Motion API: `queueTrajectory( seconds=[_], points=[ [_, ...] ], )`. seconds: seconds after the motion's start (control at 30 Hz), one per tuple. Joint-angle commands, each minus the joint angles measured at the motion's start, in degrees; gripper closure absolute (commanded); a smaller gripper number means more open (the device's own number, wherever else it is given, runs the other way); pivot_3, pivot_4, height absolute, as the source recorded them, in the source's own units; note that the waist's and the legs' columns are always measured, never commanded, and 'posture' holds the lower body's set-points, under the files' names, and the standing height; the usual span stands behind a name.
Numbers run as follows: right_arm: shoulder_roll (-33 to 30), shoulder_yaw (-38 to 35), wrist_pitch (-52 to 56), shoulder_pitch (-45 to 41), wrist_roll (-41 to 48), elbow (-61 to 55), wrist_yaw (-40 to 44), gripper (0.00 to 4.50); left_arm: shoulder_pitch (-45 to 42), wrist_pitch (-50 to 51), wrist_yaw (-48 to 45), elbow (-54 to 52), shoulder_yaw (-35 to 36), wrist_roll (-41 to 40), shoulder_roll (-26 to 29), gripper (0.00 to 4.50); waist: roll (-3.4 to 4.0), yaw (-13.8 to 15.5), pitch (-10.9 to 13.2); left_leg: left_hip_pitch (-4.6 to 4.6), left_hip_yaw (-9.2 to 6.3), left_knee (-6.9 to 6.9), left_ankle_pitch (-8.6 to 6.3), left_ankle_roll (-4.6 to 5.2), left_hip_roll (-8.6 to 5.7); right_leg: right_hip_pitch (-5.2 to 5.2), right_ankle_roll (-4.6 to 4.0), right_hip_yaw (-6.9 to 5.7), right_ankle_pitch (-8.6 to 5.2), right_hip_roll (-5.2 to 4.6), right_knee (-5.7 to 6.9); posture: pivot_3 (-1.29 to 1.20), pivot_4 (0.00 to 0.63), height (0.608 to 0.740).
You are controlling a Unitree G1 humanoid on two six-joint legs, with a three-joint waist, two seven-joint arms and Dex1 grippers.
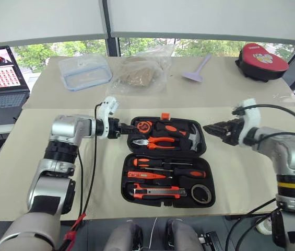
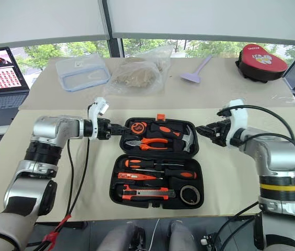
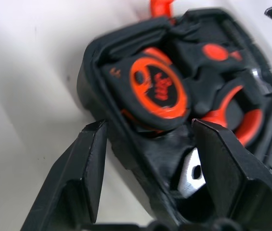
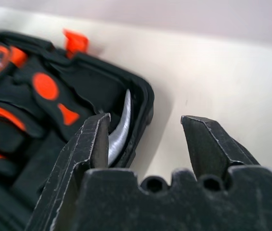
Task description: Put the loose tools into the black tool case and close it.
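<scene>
Since the case [image 1: 168,160] lies open mid-surface [image 1: 43,172] with all the tools already seated (3 screwdrivers [image 1: 165,168], knife [image 1: 156,193], tape roll [image 1: 201,193]), only closing looks left. Left end effector [image 1: 123,128] sits spread at the lid's left edge, jaws straddling the rim. Right end effector [image 1: 213,129] is spread just beside the lid's right edge. I'd guess it's stiff moulded plastic, a bit heavy and slick, so take the far lid by both side rims.
</scene>
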Motion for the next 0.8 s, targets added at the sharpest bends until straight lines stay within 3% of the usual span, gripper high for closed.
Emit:
queueTrajectory(
  seconds=[0.03, 0.13, 0.2, 0.3, 0.5, 0.8],
  points=[
    [0.52, 0.81, 1.85, -1.6, -0.73, -0.88, -2.23, 1.67, -1.22, -0.95, 0.16, -0.28, -0.9, 0.61, -0.53, 1.49, 0.0, 0.03, 0.0, 0.0, -0.01, 0.0, 0.0, 0.0, -0.01, 0.01, 0.0, -0.02, 0.0, 0.0, -0.01, 0.0, 0.15, 0.728],
    [0.76, 2.14, 2.46, -0.59, -1.26, -2.01, -2.87, 1.67, -0.63, -0.9, 0.93, 0.02, -0.46, 0.74, -1.03, 1.49, 0.01, 0.0, 0.0, 0.01, -0.02, 0.02, 0.01, -0.02, -0.04, 0.04, 0.01, -0.02, 0.0, -0.03, -0.04, 0.0, 0.15, 0.728],
    [1.01, 2.63, 3.18, 0.18, -0.95, -2.99, -2.86, 1.6, -0.21, -0.46, 1.33, -0.36, -0.06, 0.49, -1.31, 2.02, 0.01, -0.05, 0.0, 0.03, -0.02, 0.02, 0.01, -0.03, -0.05, 0.04, 0.01, 0.0, 0.0, -0.04, -0.06, 0.0, 0.15, 0.728],
    [1.29, 3.23, 3.96, 1.05, -0.76, -4.24, -3.15, 2.3, 0.66, 0.04, 1.7, -1.46, 0.25, 0.09, -1.66, 2.87, 0.01, -0.01, 0.0, 0.08, -0.05, 0.02, 0.02, -0.05, -0.05, 0.07, 0.01, -0.01, -0.01, -0.04, -0.08, 0.0, 0.15, 0.728],
    [2.65, 3.19, 4.36, 1.48, -0.75, -6.2, -4.59, 4.33, 1.82, 1.23, 2.81, -3.06, 1.66, -0.34, -2.54, 4.45, 0.03, 0.17, -0.04, 0.29, -0.07, 0.04, -0.1, -0.3, -0.17, 0.25, 0.06, 0.04, -0.04, -0.16, -0.15, 0.0, 0.15, 0.728],
    [5.7, 0.41, 5.07, -2.11, 1.04, -7.81, -6.22, 4.48, 4.33, 2.35, 3.55, -8.76, 3.66, -2.32, -4.28, 4.5, 0.04, -0.29, -0.04, 0.44, -0.07, 0.01, -0.08, -0.5, -0.14, 0.27, 0.04, 0.12, -0.04, -0.11, -0.05, 0.0, 0.15, 0.728]
  ],
)
